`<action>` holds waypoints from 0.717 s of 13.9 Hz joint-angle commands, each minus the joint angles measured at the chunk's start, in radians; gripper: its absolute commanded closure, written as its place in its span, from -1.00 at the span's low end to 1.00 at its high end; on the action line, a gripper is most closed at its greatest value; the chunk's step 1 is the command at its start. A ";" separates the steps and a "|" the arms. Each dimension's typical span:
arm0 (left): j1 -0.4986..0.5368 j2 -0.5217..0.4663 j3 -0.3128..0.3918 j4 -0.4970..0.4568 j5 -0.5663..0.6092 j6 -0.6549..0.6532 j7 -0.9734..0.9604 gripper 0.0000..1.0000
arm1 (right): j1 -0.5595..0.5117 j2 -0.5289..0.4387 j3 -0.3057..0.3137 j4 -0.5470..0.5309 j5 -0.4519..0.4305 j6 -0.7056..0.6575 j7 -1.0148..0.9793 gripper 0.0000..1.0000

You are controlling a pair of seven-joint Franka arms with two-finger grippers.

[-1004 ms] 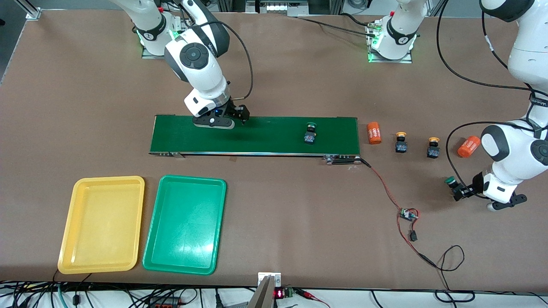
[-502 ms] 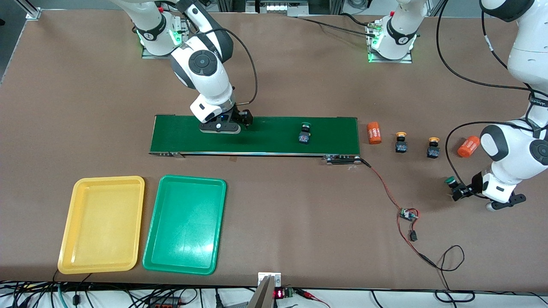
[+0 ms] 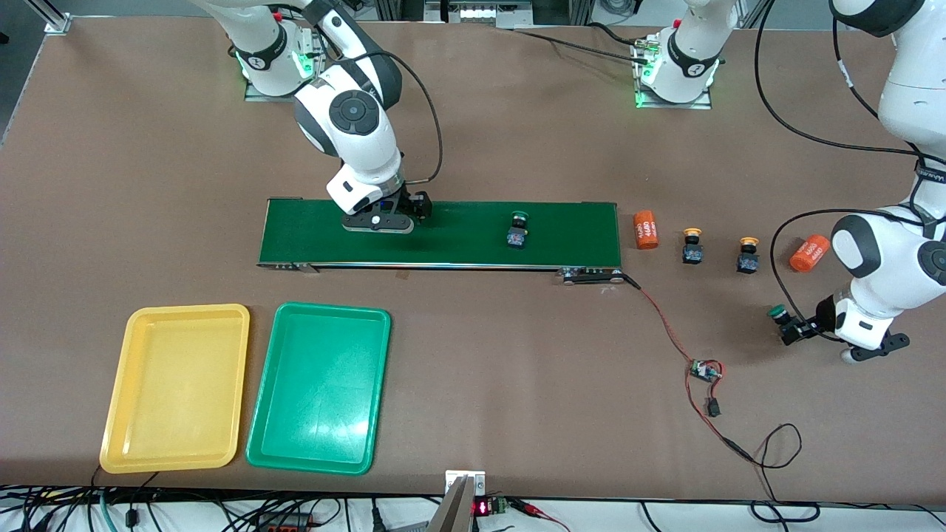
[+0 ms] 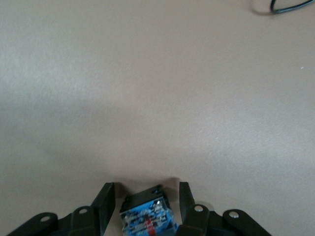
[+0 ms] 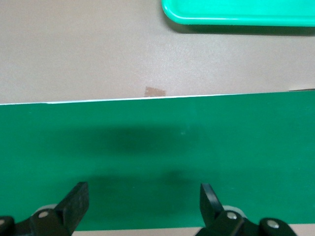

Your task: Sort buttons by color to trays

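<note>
Brown table (image 3: 473,355) fills the frame. Right gripper (image 3: 378,222), jaws wide and empty, hovers over belt (image 3: 443,251) mid-frame; left gripper (image 3: 789,330), lower right, is part open around a green button's (image 3: 777,313) dark blue body.

green button's (image 4: 146,217) cap visible, cylinder print legible
</note>
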 commanded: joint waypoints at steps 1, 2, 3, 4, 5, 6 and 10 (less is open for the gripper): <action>0.020 -0.044 -0.029 -0.034 0.019 -0.048 -0.050 -0.21 | 0.011 0.019 -0.004 0.037 -0.023 -0.023 0.035 -1.00; 0.020 -0.044 -0.029 -0.032 0.019 -0.058 -0.064 -0.21 | 0.011 0.020 -0.004 0.037 -0.023 -0.023 0.035 -1.00; 0.020 -0.044 -0.030 -0.032 0.019 -0.067 -0.073 -0.21 | 0.011 0.021 -0.004 0.037 -0.024 -0.023 0.038 -1.00; 0.020 -0.044 -0.030 -0.032 0.019 -0.074 -0.082 -0.21 | 0.011 0.025 -0.004 0.038 -0.024 -0.021 0.052 -1.00; 0.020 -0.044 -0.030 -0.032 0.019 -0.076 -0.084 -0.21 | 0.017 0.036 -0.002 0.049 -0.024 -0.021 0.061 -1.00; 0.020 -0.044 -0.030 -0.032 0.019 -0.076 -0.086 -0.21 | 0.022 0.040 -0.002 0.058 -0.024 -0.023 0.063 -1.00; 0.020 -0.043 -0.030 -0.041 0.019 -0.078 -0.075 0.48 | 0.025 0.066 -0.004 0.090 -0.024 -0.024 0.092 -1.00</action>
